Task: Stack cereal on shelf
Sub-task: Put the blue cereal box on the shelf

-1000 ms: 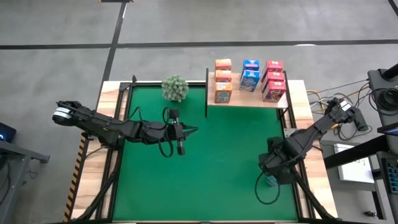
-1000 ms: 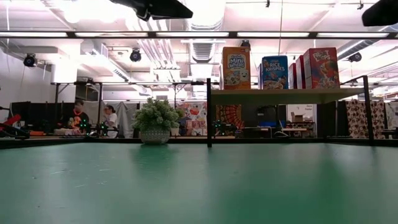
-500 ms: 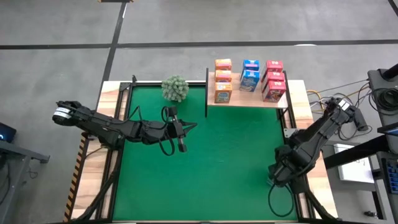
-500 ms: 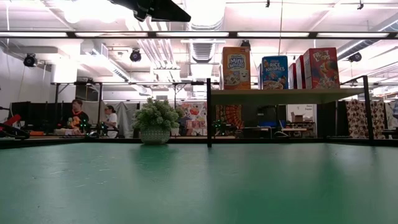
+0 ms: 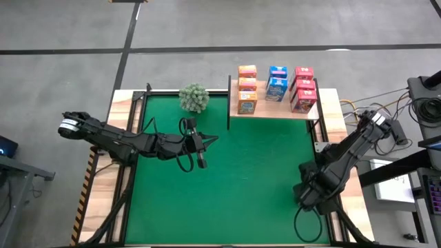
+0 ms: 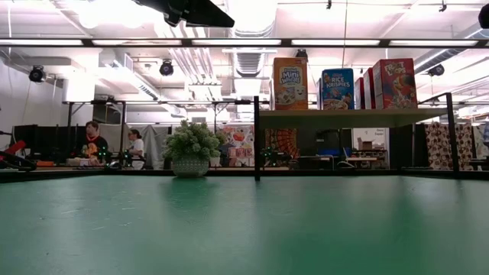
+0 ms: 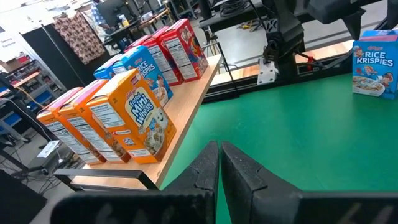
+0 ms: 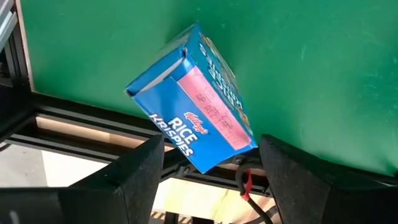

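A green plant [image 5: 194,97] stands on the mat [image 5: 241,179].

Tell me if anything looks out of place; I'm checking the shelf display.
One blue Rice Krispies box stands alone on the green mat near its edge, away from the shelf where the other boxes are lined up. The right hand hangs open over it.

the right end effector [image 8: 208,171] has moved toward the mat's [image 5: 227,179] near-right edge.
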